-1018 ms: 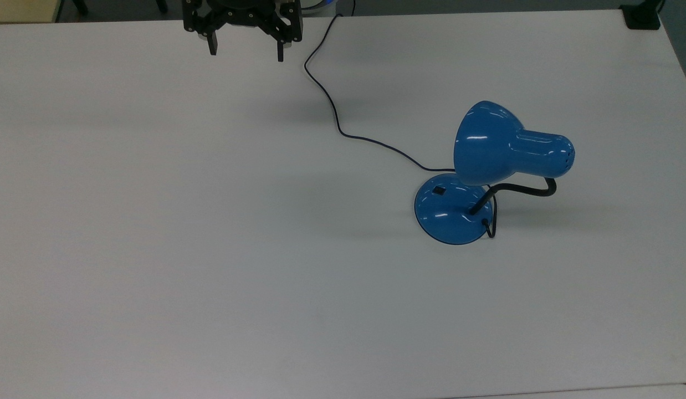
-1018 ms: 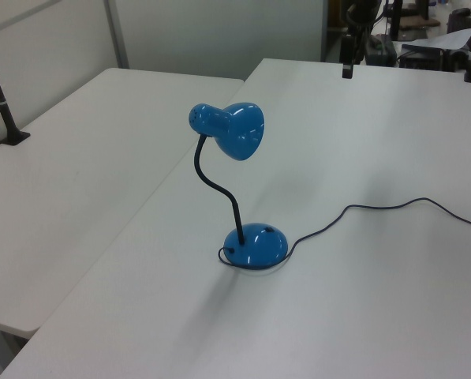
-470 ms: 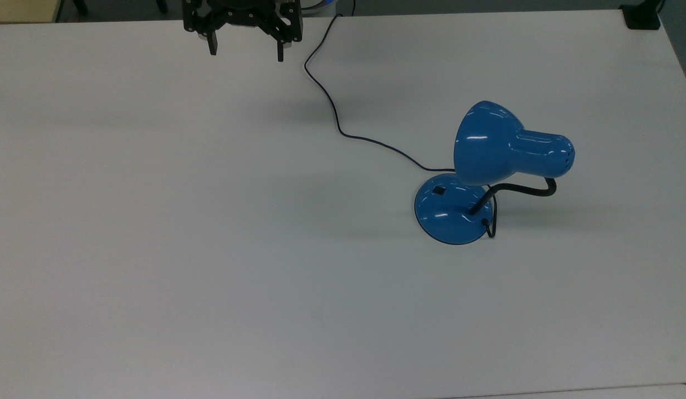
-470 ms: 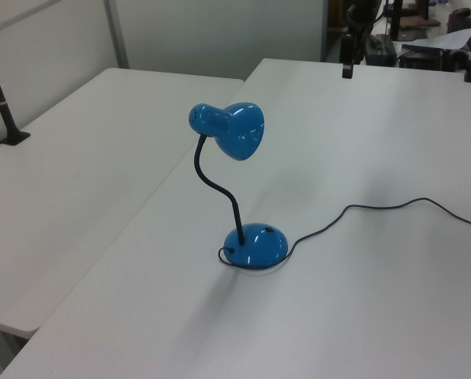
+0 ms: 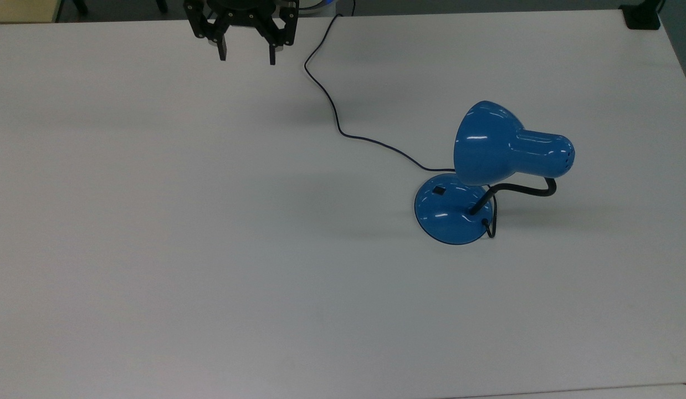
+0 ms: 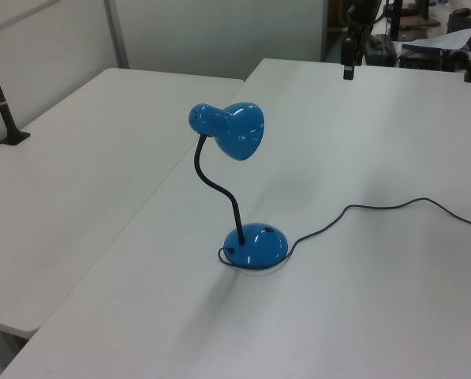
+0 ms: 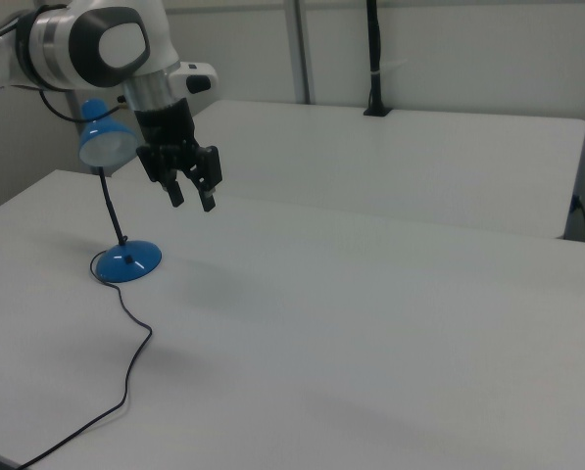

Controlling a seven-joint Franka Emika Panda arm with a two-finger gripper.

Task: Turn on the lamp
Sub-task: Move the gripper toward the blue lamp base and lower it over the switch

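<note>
The lamp stands on the white table (image 5: 210, 249), its glossy blue shade (image 5: 487, 144) leaning over its round blue base (image 5: 451, 213). A small black switch (image 5: 439, 190) sits on the base, on the top view's left part. A black gooseneck (image 5: 523, 190) joins base and shade, and a thin dark cord (image 5: 332, 105) runs toward the table's far edge. My gripper (image 5: 247, 57) hangs open and empty above the far edge, well away from the lamp to the top view's upper left. The left view shows the lamp (image 6: 239, 134) and the gripper (image 6: 348, 67). In the right view the gripper (image 7: 192, 203) is beside the lamp (image 7: 127, 261).
A second white table (image 6: 85, 158) adjoins this one, with a black clamped post (image 6: 5, 106) at its edge. A black mount (image 5: 642, 16) sits on the table's far corner at the top view's right. The cord lies loose between gripper and lamp.
The gripper's fingers have drawn closer together but still stand apart. The hand has not moved in the top view. The lamp has not moved.
</note>
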